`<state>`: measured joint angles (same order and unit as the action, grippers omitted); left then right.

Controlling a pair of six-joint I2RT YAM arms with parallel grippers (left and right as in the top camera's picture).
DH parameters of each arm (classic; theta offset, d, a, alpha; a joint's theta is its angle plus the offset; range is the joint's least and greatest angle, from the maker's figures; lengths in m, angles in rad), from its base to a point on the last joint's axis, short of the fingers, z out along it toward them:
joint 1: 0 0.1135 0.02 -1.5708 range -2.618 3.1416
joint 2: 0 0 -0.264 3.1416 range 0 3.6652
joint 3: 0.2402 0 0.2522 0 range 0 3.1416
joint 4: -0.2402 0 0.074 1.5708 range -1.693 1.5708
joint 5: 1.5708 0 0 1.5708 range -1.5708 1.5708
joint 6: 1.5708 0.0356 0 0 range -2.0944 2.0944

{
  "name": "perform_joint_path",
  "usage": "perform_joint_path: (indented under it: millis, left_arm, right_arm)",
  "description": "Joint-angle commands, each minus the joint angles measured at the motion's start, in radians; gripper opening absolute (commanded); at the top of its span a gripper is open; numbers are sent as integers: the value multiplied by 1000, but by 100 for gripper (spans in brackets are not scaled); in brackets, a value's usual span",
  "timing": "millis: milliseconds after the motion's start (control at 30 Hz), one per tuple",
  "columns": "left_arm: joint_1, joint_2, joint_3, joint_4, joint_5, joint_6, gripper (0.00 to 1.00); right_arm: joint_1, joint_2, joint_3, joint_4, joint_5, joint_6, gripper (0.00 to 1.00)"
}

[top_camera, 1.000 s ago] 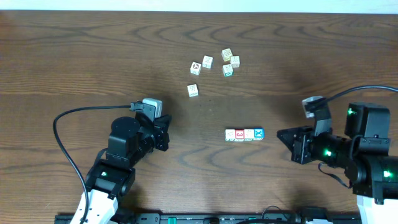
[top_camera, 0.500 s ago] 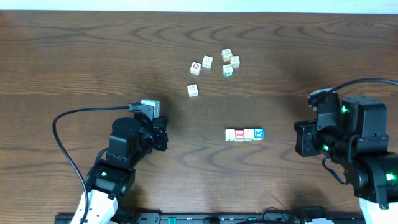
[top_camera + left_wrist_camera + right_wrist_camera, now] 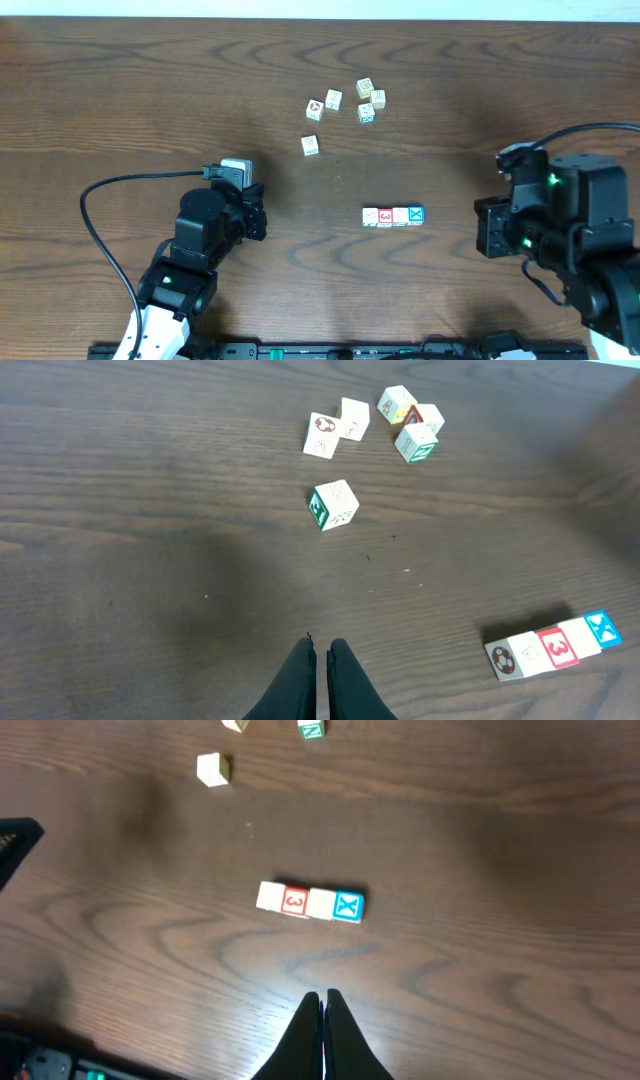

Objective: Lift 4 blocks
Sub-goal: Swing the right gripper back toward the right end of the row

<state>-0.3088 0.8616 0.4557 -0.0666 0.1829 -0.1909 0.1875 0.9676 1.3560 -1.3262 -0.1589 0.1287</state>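
The 4 blocks lie in a touching row on the dark wood table: white (image 3: 370,216), red (image 3: 385,216), white (image 3: 401,215) and blue (image 3: 416,214). In the left wrist view the row (image 3: 553,648) lies at the lower right, its near end showing a football picture. From the right wrist the row (image 3: 311,902) sits straight ahead, with a red 3 and a blue X on top. My left gripper (image 3: 262,222) (image 3: 320,645) is shut and holds nothing, well left of the row. My right gripper (image 3: 479,228) (image 3: 322,995) is shut and holds nothing, a short way right of the blue block.
Several loose pale cubes (image 3: 365,98) cluster at the back of the table. A single cube (image 3: 310,145) (image 3: 333,505) lies nearer, between the cluster and the left arm. A black cable (image 3: 120,185) loops left of the left arm.
The right arm has drawn back to the right, away from the row. The left gripper has shifted slightly left. The blocks have not moved.
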Motion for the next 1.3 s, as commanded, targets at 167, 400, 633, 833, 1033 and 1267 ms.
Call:
perform_joint_path:
  millis: [167, 400, 633, 833, 1033, 1267]
  left_arm:
    - [0, -11, 14, 3, -13, -10, 7]
    - [0, -15, 14, 4, -13, -10, 7]
    - [0, -5, 14, -6, -11, -73, 8]
    - [0, 26, 14, -8, 61, -73, 7]
    - [0, 61, 14, -8, 59, -72, 7]
    - [0, 126, 14, -3, 60, -73, 7]
  right_arm:
    - [58, -47, 51, -84, 126, -33, 1]
    - [65, -76, 51, -68, 201, 0, 1]
    - [48, -29, -14, 54, 234, 153, 1]
    - [43, 46, -154, 180, 206, 171, 1]
    - [-21, 64, -295, 318, 185, 168, 1]
    - [-219, 65, -473, 463, -93, 64, 1]
